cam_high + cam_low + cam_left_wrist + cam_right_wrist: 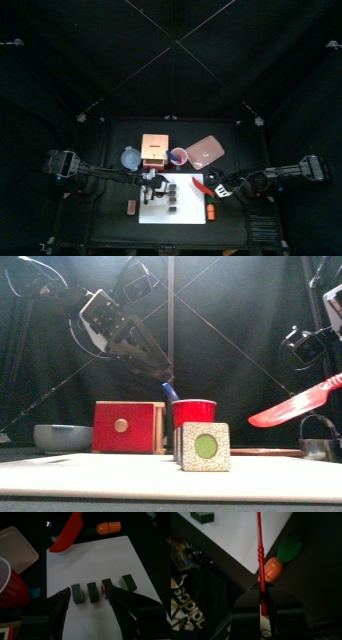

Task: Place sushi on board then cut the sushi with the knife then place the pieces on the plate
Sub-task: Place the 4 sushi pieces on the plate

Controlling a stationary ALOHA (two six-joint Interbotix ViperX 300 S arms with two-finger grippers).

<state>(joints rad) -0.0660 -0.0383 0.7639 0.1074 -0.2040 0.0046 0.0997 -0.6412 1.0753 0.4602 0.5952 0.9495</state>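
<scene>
Several dark green sushi pieces [93, 592] stand in a row on the white cutting board [100, 559]; the front view shows one end-on [203, 446]. My left gripper [93, 604] hangs open just above the row [163, 197], touching nothing. My right gripper [262, 601] is shut on the handle of the red toy knife [259, 547]. It holds the blade [297, 404] in the air over the board's right side [201, 186]. The pink tray [205, 151] lies behind the board.
A red cup [194, 413] holding a blue knife [170, 391] stands behind the board, beside the wooden box with the red drawer front [128, 427] and the blue-grey bowl [62, 437]. A toy carrot [109, 527] lies off the board's right end.
</scene>
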